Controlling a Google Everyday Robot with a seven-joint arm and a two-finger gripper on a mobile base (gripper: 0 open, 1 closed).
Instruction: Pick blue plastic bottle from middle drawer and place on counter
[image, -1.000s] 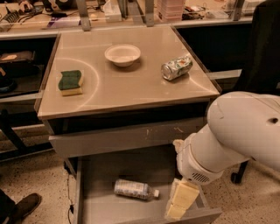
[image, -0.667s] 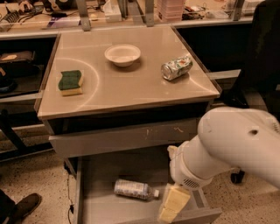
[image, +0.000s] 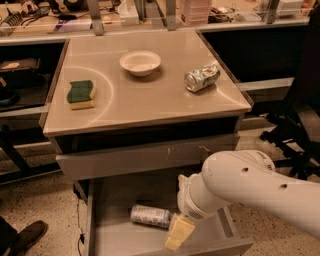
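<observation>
The blue plastic bottle (image: 149, 215) lies on its side on the floor of the open middle drawer (image: 112, 239), cap end toward the right and hidden by my arm. My gripper (image: 178, 233) hangs from the white arm over the drawer, just right of the bottle, its pale fingers (image: 181, 229) pointing down toward the drawer's front. The gripper holds nothing that I can see. The tan counter (image: 150, 95) tops the cabinet above.
On the counter are a green-and-yellow sponge (image: 80, 94), a white bowl (image: 140, 63) and a crushed green-and-silver can (image: 202, 77). A grey drawer front (image: 145, 155) with scratches sits above the open drawer. A shoe (image: 25, 236) is at the lower left; a chair base (image: 292, 137) at right.
My arm and gripper have moved left across the open drawer, closer to the bottle. The bottle has not moved.
</observation>
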